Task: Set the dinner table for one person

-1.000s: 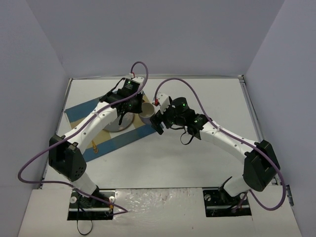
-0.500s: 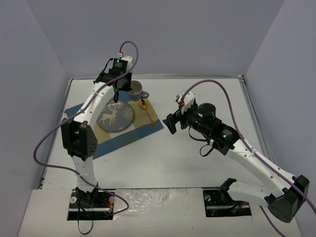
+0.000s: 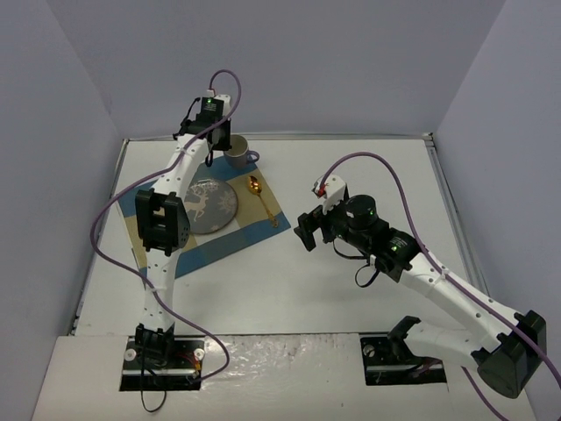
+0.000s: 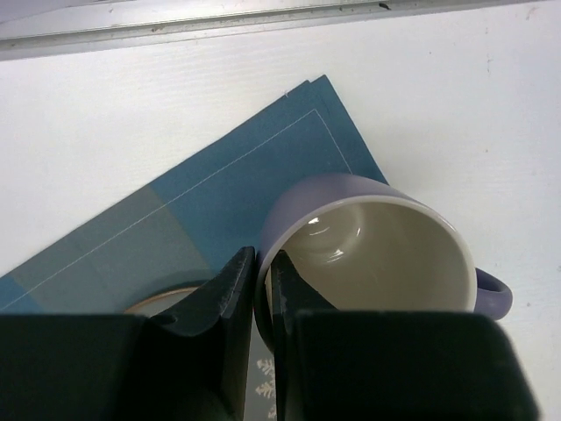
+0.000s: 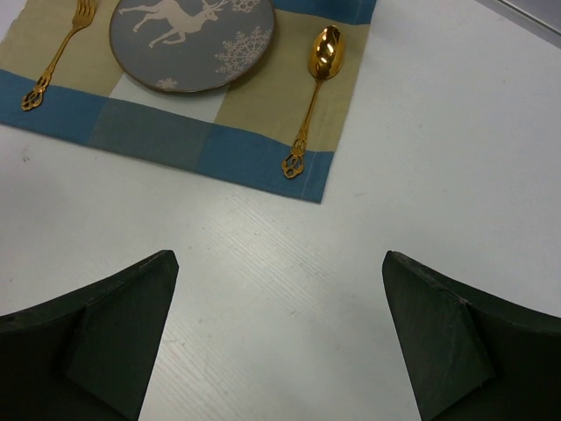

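Note:
A lilac mug [image 4: 377,254] with a cream inside is over the far corner of the blue-and-tan placemat [image 3: 219,241]. My left gripper [image 4: 261,281] is shut on its rim, one finger inside and one outside. From above, the mug [image 3: 237,151] sits just beyond the grey deer plate [image 3: 206,206]. I cannot tell if it rests on the cloth. A gold spoon [image 3: 260,197] lies right of the plate and a gold fork [image 5: 57,53] left of it. My right gripper [image 5: 279,298] is open above the bare white dinner table [image 3: 368,175], empty, right of the placemat.
Grey walls enclose the table on three sides. A metal rail [image 4: 263,22] runs along the far edge just beyond the mug. Purple cables [image 3: 377,158] loop above both arms. The left arm's elbow [image 3: 162,224] hangs over the placemat's left part.
The mug has gone with the left gripper from beside the plate's right side to the placemat's far corner. The right gripper has drawn back to the right.

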Controlling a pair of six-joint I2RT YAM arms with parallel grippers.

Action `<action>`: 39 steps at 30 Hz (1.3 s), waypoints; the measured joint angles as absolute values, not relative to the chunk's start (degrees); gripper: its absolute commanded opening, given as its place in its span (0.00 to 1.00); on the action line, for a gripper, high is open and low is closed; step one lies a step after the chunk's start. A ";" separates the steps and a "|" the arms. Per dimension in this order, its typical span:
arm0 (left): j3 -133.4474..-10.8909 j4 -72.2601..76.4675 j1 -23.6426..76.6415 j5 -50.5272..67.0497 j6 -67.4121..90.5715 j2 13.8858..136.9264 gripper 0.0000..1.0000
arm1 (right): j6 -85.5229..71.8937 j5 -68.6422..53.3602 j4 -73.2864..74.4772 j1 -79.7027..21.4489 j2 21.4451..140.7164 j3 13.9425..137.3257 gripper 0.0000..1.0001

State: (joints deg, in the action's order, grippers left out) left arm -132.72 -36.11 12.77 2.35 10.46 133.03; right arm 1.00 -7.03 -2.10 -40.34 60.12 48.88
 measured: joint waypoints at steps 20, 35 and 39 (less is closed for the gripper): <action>-137.36 -34.97 10.31 6.52 11.07 139.09 0.00 | -1.91 -7.05 -2.42 -40.34 61.97 48.18 1.00; -137.60 -34.37 10.31 7.31 11.38 141.21 0.01 | -3.25 -7.05 -2.87 -40.34 62.85 47.90 1.00; -137.85 -34.06 10.31 7.29 11.39 141.93 0.08 | -3.27 -7.06 -2.89 -40.34 62.85 47.66 1.00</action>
